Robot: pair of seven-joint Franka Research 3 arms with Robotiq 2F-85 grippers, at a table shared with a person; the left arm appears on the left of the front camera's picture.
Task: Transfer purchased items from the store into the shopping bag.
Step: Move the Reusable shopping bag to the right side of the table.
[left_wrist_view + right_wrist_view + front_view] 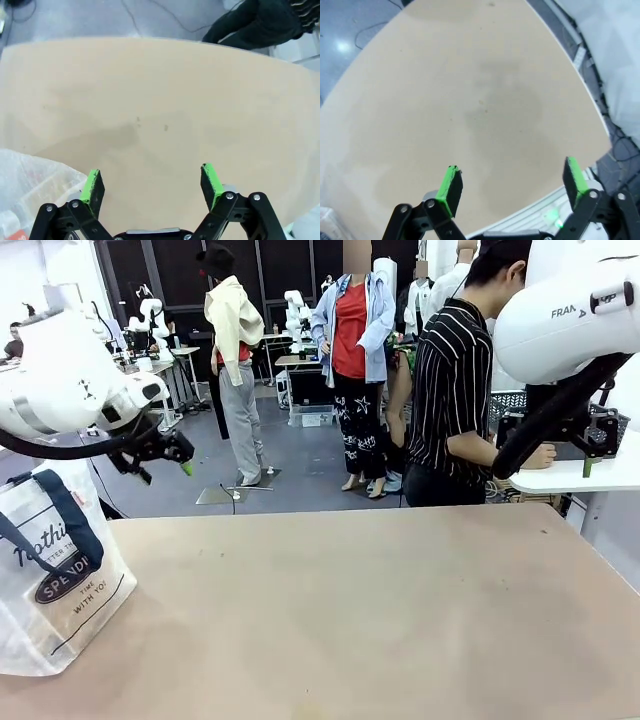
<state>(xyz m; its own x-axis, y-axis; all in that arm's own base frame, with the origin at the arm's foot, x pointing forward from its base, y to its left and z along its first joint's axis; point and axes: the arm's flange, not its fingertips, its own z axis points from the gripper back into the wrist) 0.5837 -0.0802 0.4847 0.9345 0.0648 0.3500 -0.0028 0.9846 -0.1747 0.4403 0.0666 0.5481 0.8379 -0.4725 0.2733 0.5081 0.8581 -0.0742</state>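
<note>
The shopping bag (55,570) stands at the left edge of the tan surface (380,610), its navy handle folded down over its front. The left gripper (165,455) hangs above and just beside the bag's top, its 2 fingers (93,187) spread wide with nothing between them; in the left wrist view the bag's translucent plastic (30,185) lies below and to the left of them. The right gripper (512,185) is spread wide too, empty over bare surface, well apart from the bag. A person (460,400) in a striped shirt stands at the far right side.
</note>
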